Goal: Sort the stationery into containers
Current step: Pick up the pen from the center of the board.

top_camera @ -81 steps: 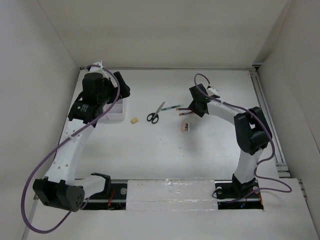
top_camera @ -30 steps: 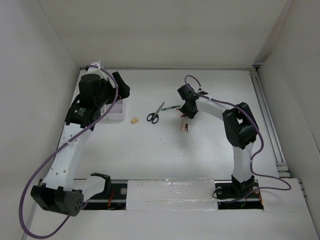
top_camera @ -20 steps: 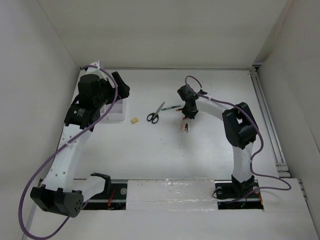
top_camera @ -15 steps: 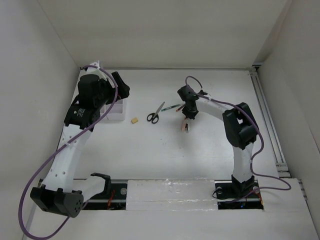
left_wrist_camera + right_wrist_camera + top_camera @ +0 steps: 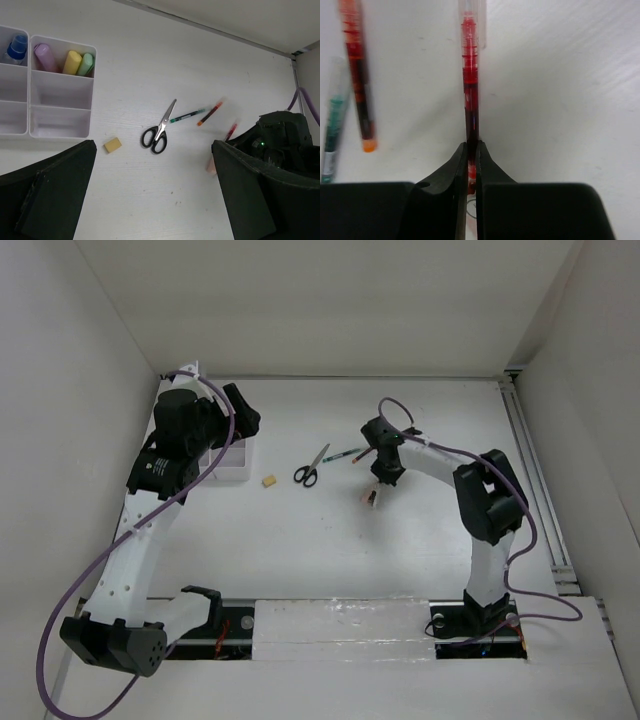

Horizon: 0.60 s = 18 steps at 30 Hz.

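My right gripper [image 5: 471, 146] is shut on a thin red pen [image 5: 469, 95], which sticks out ahead of the fingers; in the top view this gripper [image 5: 383, 474] is right of centre. An orange-tipped red pen [image 5: 359, 90] and a green pen [image 5: 332, 137] lie to its left. Black-handled scissors [image 5: 311, 466] and a tan eraser [image 5: 268, 480] lie between the arms. My left gripper [image 5: 155, 200] is open and empty, high over the white organizer tray [image 5: 60, 90]. The tray holds pink [image 5: 45, 50], yellow [image 5: 73, 61] and green [image 5: 86, 64] markers and a blue-capped bottle [image 5: 16, 46].
A small pink item [image 5: 370, 498] lies just in front of my right gripper. The tray [image 5: 238, 465] stands at the left by the side wall. White walls close the table at the back and both sides. A rail [image 5: 535, 480] runs along the right edge.
My right arm moved a little left over the pens and closed on the red pen, then shifted slightly right. The left arm barely moved.
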Tool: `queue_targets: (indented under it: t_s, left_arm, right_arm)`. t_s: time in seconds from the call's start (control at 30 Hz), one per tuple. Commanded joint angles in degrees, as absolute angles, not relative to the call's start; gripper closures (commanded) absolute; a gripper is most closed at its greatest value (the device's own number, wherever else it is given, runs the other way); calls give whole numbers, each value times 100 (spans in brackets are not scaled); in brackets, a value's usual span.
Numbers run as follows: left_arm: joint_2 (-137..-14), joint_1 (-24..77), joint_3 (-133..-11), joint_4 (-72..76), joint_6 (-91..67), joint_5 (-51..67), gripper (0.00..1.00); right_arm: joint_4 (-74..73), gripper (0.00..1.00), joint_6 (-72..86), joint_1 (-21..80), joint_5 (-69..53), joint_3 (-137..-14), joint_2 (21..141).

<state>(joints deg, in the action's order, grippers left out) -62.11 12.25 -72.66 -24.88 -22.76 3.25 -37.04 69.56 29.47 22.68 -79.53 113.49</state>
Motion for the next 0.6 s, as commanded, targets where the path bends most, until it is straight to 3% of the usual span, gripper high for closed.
queue_targets:
  t_s: [0.0,0.23,0.33,0.4,0.43,0.53,0.57]
  left_arm:
    - [-6214,1204,-7269,-2189,-2241,711,0]
    - [-6442,1204,-7208,-1680,-2548,2038,0]
    - [-6504,1204,-7050,-1303,-2741,2556,0]
    - [-6565,1204,-6926,-995,-2943,3204,0]
    - [-6565,1204,-6856,-645,-3005,3452,0]
    - [-6627,1204,-6531,-98,-3321,4270,0]
    - [-6679,1204,-6356,312,-3401,4472,0]
  right_arm:
    - [-4605,100,6900,2900,2794,-7664,10779]
    - [-4087,100,5301,3181,3919,-7717,9565]
    - [-3080,100,3977,3304,3755,-7245,9151]
    - [-1480,100,2370,3366,3054,-6727,8528]
    - [-902,100,1877,3366,1832,-6428,8264]
    - [531,100,977,3480,-108,-5469,7280]
    - [745,100,976,3602,-236,-5249,7086]
